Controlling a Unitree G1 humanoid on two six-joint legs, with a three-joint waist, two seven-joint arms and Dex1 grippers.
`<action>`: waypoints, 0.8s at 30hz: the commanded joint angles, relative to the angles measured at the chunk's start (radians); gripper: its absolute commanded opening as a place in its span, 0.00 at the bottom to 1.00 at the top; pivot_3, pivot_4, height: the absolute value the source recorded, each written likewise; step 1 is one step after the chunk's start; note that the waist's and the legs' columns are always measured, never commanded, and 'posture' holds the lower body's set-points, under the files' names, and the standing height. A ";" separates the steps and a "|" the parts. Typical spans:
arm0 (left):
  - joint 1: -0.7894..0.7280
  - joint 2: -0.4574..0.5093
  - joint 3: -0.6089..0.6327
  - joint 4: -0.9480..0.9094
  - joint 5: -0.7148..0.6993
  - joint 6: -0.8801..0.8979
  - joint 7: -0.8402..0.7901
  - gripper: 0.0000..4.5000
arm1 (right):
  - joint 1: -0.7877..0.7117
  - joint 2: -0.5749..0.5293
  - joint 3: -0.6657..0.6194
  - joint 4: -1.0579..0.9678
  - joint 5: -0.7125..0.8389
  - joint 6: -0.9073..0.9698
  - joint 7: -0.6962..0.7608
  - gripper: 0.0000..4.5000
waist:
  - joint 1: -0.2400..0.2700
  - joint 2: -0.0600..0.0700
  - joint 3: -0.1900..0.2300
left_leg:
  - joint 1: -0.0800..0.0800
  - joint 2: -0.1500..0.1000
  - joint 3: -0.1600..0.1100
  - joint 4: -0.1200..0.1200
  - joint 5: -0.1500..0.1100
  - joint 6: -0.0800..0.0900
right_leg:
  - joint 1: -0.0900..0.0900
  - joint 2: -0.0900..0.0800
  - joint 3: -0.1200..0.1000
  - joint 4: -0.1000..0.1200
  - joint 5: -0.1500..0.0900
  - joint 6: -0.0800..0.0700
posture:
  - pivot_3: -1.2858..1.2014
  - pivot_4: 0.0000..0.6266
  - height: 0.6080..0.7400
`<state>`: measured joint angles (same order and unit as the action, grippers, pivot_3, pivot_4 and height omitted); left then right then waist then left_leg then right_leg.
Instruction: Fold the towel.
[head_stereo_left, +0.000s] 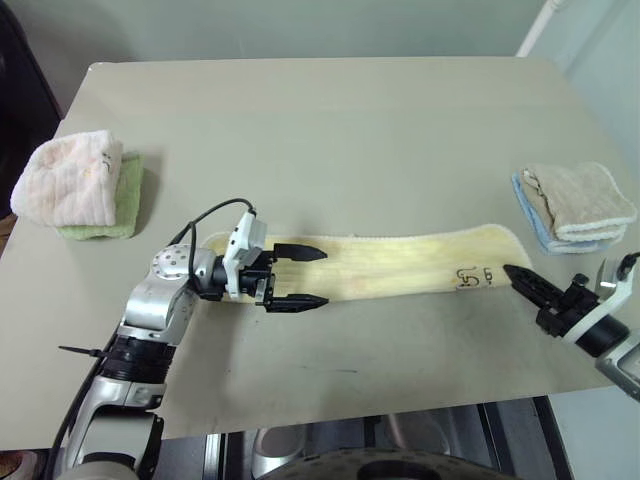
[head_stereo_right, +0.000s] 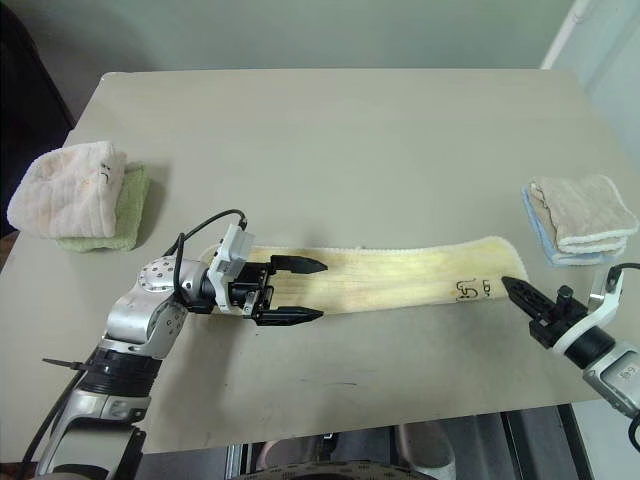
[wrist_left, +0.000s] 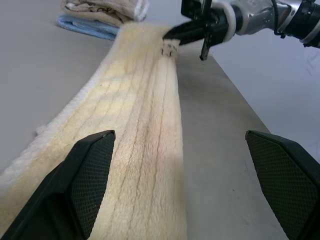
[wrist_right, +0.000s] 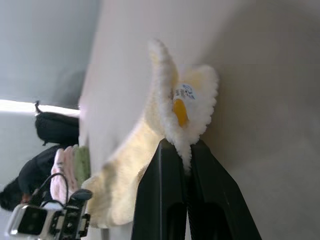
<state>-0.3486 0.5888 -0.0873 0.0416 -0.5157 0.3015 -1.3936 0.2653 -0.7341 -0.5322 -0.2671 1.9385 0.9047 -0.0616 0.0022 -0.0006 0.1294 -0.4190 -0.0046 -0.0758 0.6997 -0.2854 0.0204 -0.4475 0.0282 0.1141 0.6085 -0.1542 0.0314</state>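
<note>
Our right gripper (wrist_right: 186, 152) has its two black fingers pressed together on the corner of the towel (head_stereo_left: 400, 262), and the right wrist view shows the fluffy pale yellow edge pinched between the fingertips, with a small tag and an orange-yellow patch just above the pinch. From the head views we see this gripper at the towel's right end, its tip just beside the dark handwritten marks (head_stereo_right: 472, 290) on the cloth.

Our left gripper (head_stereo_left: 298, 276) is spread wide over the towel's left end. One finger lies above the far part of the cloth and the other near its front edge, so the towel's width sits between them. In the left wrist view we see the two fingertips (wrist_left: 90, 175) well apart, one over the yellow terry and the other over bare table, and we cannot tell whether either touches the cloth.

We see the towel lying as a long, narrow strip across the front part of the table (head_stereo_left: 320, 130), running from our left gripper to our right one, with its whitish stitched edge along the far side. It lies flat for most of its length, and only the pinched right corner is gathered up.

On the table's far left sits a pink-white folded towel (head_stereo_left: 68, 178) on a green one (head_stereo_left: 120, 215). On the right, near the towel's right end but apart from it, a beige folded towel (head_stereo_left: 580, 198) lies on a blue one (head_stereo_left: 535, 225).
</note>
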 joint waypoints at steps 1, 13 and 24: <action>-0.025 -0.009 0.008 -0.015 -0.003 -0.013 0.005 1.00 | -0.015 -0.054 -0.031 -0.116 -0.038 0.018 0.092 0.01 | 0.000 0.000 0.000 | 0.000 0.000 0.000 0.000 0.000 0.000 | 0.000 0.000 0.000 0.000 0.000 0.000 | 0.52 0.24 1.00; -0.060 -0.014 0.024 0.016 0.014 -0.030 0.039 1.00 | -0.187 -0.232 0.162 -0.303 -0.215 0.071 0.193 0.01 | -0.001 0.001 0.000 | 0.001 0.000 0.001 0.001 0.000 0.001 | 0.001 0.000 0.000 0.001 0.000 0.001 | 0.52 0.24 1.00; -0.053 -0.029 0.026 0.028 0.019 -0.051 0.049 1.00 | -0.466 -0.191 0.469 -0.288 -0.460 0.126 0.235 0.01 | 0.001 0.001 0.000 | 0.001 0.001 0.001 0.001 0.000 0.001 | 0.000 0.000 -0.001 0.001 0.004 0.011 | 0.52 0.24 1.00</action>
<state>-0.3962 0.5665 -0.0773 0.0815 -0.4928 0.2680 -1.3453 -0.1738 -0.9364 -0.0834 -0.5481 1.5084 1.0292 0.1527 0.0029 0.0005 0.1292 -0.4175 -0.0038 -0.0748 0.7008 -0.2853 0.0219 -0.4471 0.0282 0.1132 0.6097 -0.1497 0.0422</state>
